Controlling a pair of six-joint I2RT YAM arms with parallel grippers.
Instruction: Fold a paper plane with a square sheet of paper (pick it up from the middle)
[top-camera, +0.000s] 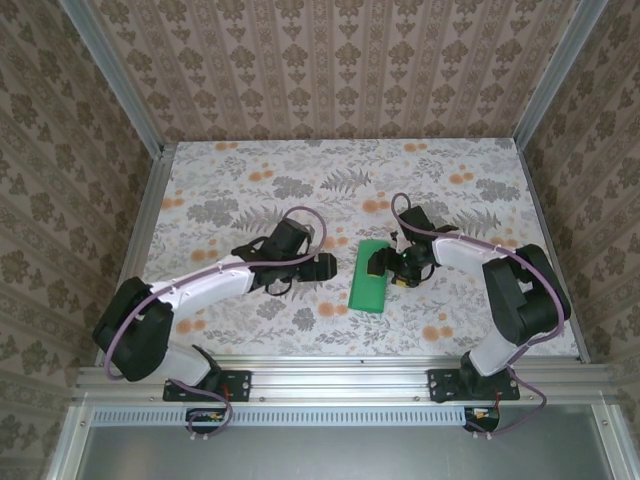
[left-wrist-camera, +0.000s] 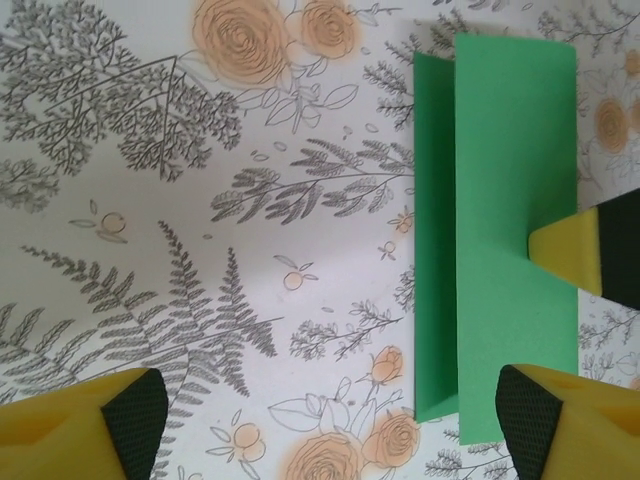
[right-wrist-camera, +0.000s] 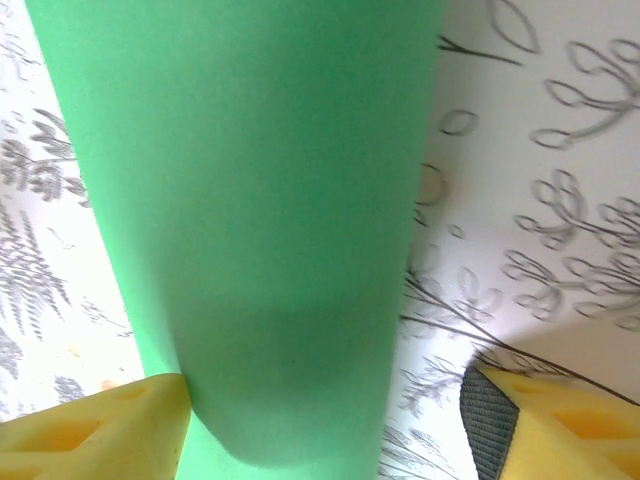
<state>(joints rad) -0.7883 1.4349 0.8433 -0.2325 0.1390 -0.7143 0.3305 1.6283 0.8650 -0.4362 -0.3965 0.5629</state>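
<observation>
The green sheet of paper (top-camera: 370, 276) lies folded into a long strip on the floral table, between the two arms. In the left wrist view the paper (left-wrist-camera: 500, 230) shows an upper layer offset from a lower one along its left side. My left gripper (top-camera: 326, 265) hovers just left of the strip, open (left-wrist-camera: 330, 425), with both pads clear of the paper. My right gripper (top-camera: 388, 264) is open at the strip's right edge; one yellow fingertip (left-wrist-camera: 568, 250) rests on the paper. Seen close in the right wrist view, the paper (right-wrist-camera: 250, 200) lies between its spread fingers (right-wrist-camera: 90, 430).
The floral tabletop (top-camera: 250, 190) is bounded by aluminium rails (top-camera: 150, 210) on both sides and patterned walls behind. A metal beam (top-camera: 330, 378) at the near edge carries both arm bases. Open tabletop stretches behind and to the left of the paper.
</observation>
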